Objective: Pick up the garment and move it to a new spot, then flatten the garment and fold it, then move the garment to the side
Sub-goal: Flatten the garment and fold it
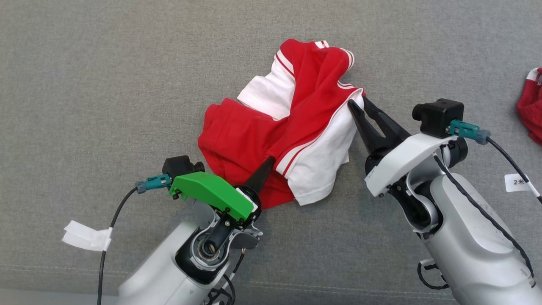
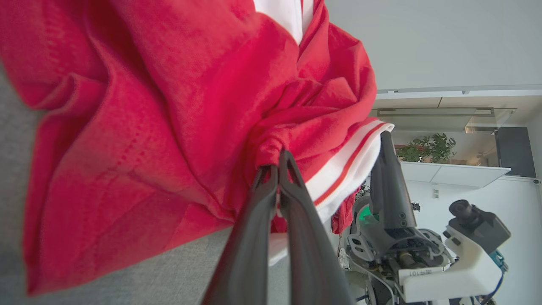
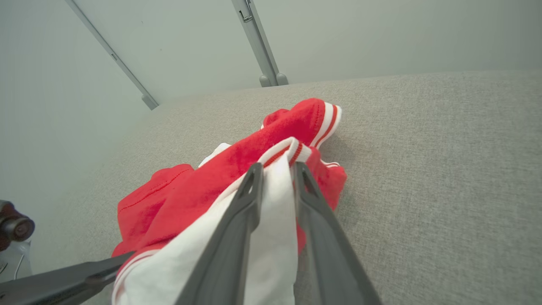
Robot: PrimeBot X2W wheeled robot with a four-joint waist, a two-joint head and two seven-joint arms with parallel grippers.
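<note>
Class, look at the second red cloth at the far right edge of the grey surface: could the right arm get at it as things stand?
Probably not yet: the right gripper straddles the red-and-white garment's edge; second red cloth lies apart.

Silver arms (image 1: 465, 220), green wrist cover (image 1: 211, 192), dark tapered fingers (image 1: 368, 131)

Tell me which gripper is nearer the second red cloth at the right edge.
Right. The right gripper is at the garment's right edge, nearer the cloth; the left gripper is farther away.
</note>
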